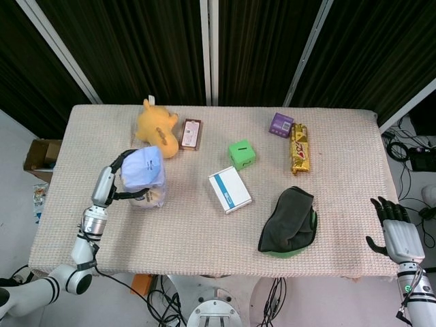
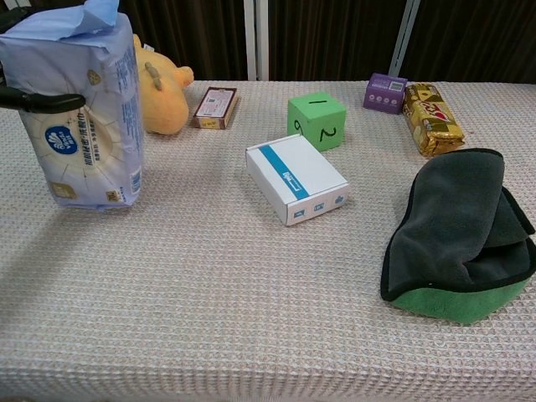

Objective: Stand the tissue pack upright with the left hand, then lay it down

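- The table is covered with a beige woven cloth and carries all the things but the tissue pack.
- The dark grey towel with a green underside lies folded at the right front of the table; no writing is seen on it.
- The tissue pack is held upright just above the table at the left side, its pale blue folded end on top. On its front there is a round blue logo with lines of small print beside it, too small to read.
- The left hand grasps the tissue pack from the side; in the chest view one dark finger lies across the upper front of the pack.
- The yellow plush toy lies just behind the tissue pack.
- The white box with a blue stripe lies flat in the middle of the table; the small marks on its side cannot be read.
- The right hand is over the right edge of the table, well apart from everything, holding nothing, with its fingers spread loosely.
- The gold snack bag has red lettering that I cannot read.
- The green cube shows a "1" on the top and a "2" on the front face.
- The small brown box has a white label with unreadable print.
- The purple box touches the gold snack bag and has a white label, also unreadable.
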